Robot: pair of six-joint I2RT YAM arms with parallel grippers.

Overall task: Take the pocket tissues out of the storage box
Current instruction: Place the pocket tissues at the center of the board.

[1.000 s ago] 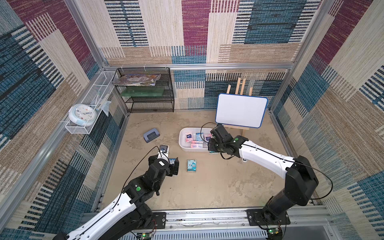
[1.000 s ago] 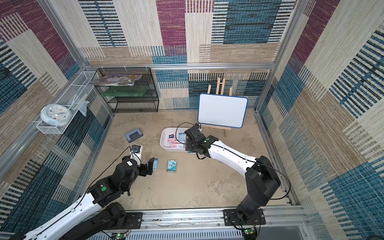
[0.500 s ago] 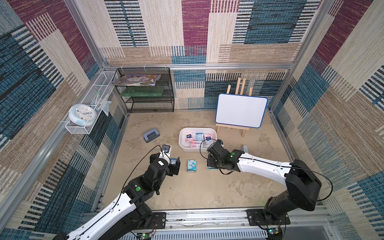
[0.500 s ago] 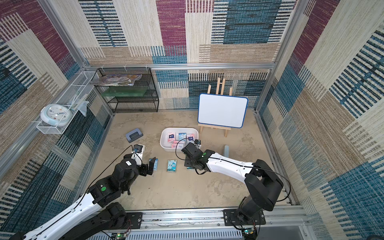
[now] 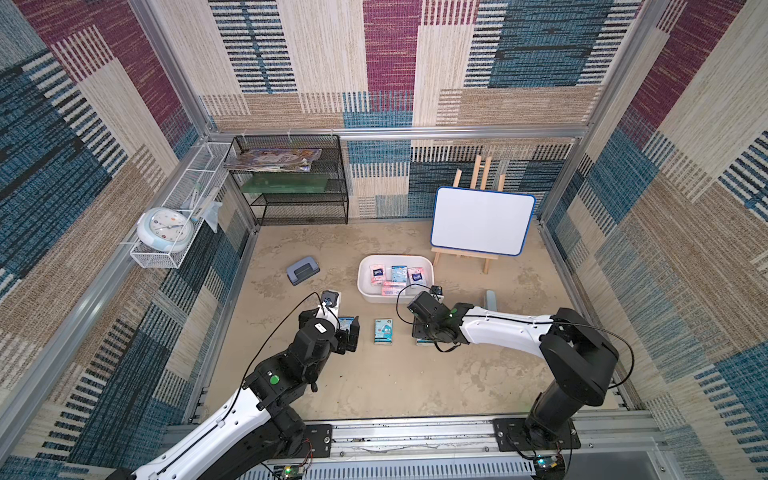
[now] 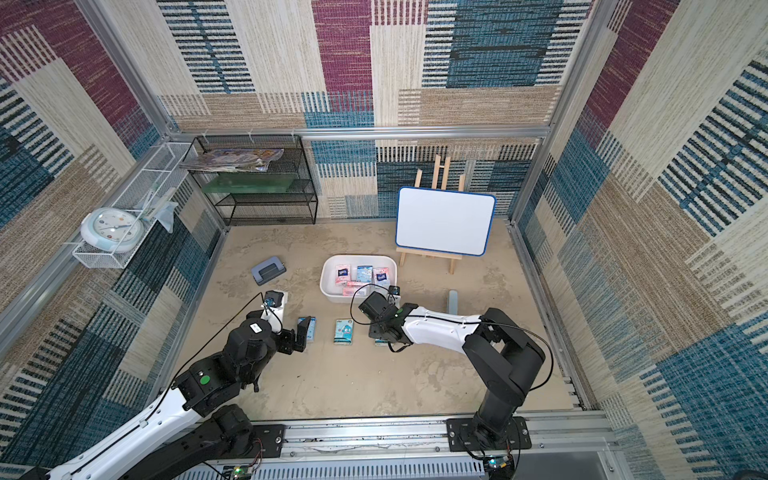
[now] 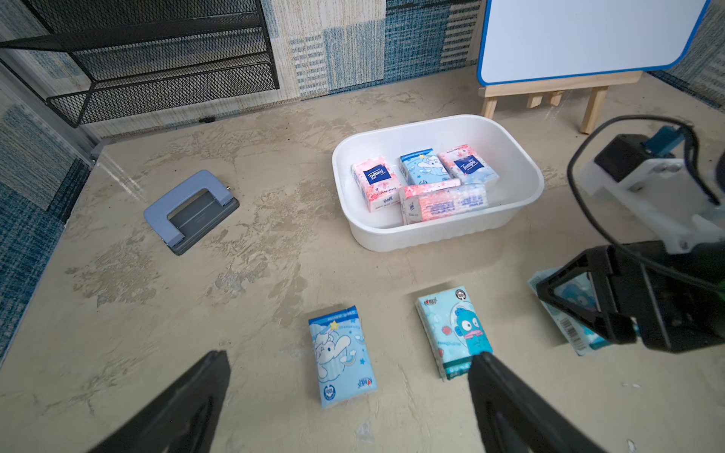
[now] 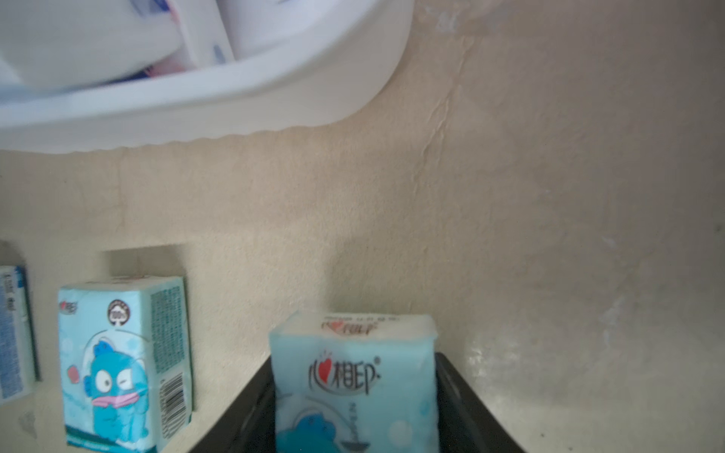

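Right claw (image 8: 355,359) grips a tissue packet (image 8: 353,388) near the surface (image 8: 549,235): lay it flat beside its neighbour (image 8: 117,364), then release. Left claw (image 7: 351,355) stands open.

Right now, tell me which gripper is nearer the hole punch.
Left. The left gripper, open, is just front-right of the hole punch; the right gripper, shut on a packet, is farther right, before the box.
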